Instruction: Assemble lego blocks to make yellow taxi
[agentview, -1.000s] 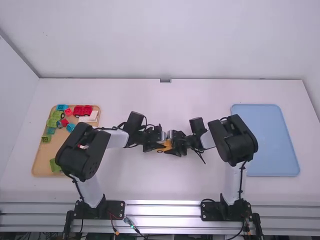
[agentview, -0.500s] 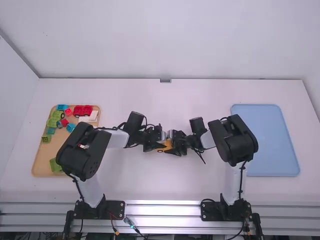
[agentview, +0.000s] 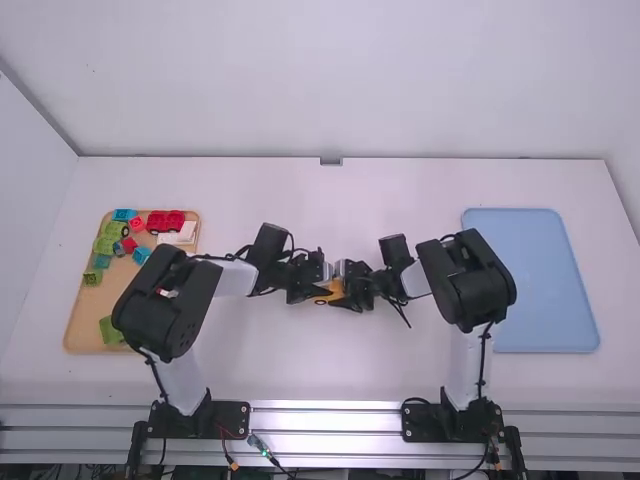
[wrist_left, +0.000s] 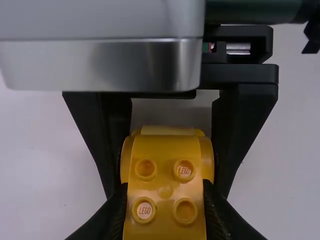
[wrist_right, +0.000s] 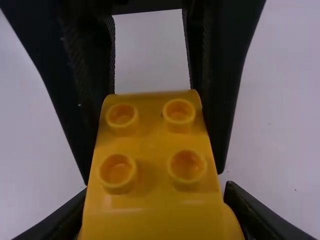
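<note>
Near the table's middle, my left gripper (agentview: 312, 291) and my right gripper (agentview: 352, 297) meet head-on at the yellow car piece (agentview: 335, 289), which has wheels. The left wrist view has a studded yellow block (wrist_left: 165, 187) clamped in my left gripper (wrist_left: 164, 212), with the right gripper's black fingers on both sides of the wheeled part behind it. In the right wrist view my right gripper (wrist_right: 159, 212) is part open around the wide lower end of the yellow piece (wrist_right: 155, 210); the left gripper's fingers flank its studded end.
A wooden tray (agentview: 82, 318) with red, green, blue and white blocks lies at the left, partly under the left arm. At the right, a blue tray (agentview: 545, 285) lies beside the right arm's elbow.
</note>
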